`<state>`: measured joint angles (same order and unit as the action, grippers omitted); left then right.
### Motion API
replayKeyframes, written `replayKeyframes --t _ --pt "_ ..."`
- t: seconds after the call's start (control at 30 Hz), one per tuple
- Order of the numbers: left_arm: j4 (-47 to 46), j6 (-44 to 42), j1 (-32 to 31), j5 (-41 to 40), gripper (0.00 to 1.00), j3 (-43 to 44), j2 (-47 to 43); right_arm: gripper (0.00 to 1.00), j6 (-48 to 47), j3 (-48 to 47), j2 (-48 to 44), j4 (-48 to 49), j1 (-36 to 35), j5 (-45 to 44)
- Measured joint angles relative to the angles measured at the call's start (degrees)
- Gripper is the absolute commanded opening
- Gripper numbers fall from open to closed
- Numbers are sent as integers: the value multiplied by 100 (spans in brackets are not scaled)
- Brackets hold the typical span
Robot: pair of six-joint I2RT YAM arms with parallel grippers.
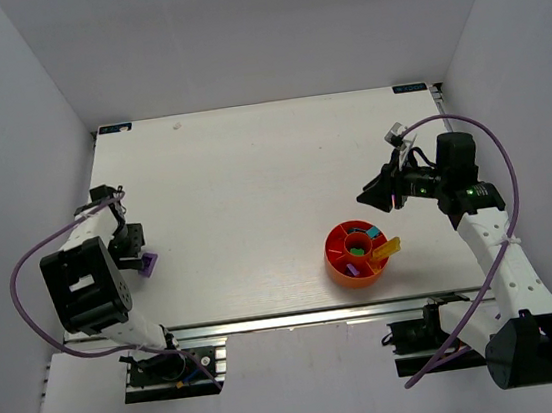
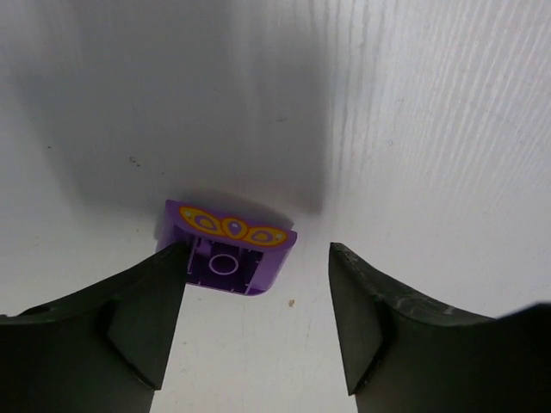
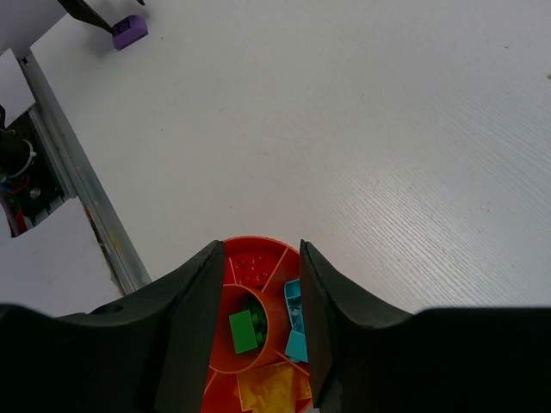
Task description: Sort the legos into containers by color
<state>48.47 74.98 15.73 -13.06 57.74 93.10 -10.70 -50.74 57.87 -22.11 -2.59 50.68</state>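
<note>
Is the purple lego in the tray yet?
Out. The purple lego lies on the table by the left gripper, far from the tray.

The table (image 2: 413, 129) is looking matt and finely grained; the purple lego (image 2: 225, 249) and orange tray (image 3: 258, 243) are looking like smooth plastic.
</note>
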Motion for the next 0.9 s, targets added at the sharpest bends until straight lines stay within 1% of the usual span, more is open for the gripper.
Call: replayKeyframes --t 0.03,0.07,0.17,0.23,0.27,0.37,0.5,0.57,0.63,0.83,0.9 --pt "9 -96 4 57 69 46 50 46 0 0 0 0 0 0" --pt "24 -192 7 125 66 98 107 46 0 0 0 0 0 0" --pt "-11 -623 -20 348 65 269 254 46 0 0 0 0 0 -2" --pt "-203 -973 -46 575 68 319 289 46 0 0 0 0 0 -2" --pt "-345 -1178 -55 688 73 310 278 46 0 0 0 0 0 -2" --pt "-901 -1801 -70 1086 82 201 173 46 0 0 0 0 0 -2" --pt "-1515 -2643 -101 1484 88 -15 -7 46 0 0 0 0 0 -11" --pt "-1742 -3071 -118 1668 88 -144 -111 46 0 0 0 0 0 -17" --pt "-1943 -3480 -122 1834 87 -260 -195 46 -2 0 0 0 0 -22" --pt "-2210 -4371 -122 2323 74 -424 -470 46 0 0 0 0 0 -22" --pt "-2288 -4603 -122 2481 73 -424 -625 46 -2 0 0 0 0 -22"
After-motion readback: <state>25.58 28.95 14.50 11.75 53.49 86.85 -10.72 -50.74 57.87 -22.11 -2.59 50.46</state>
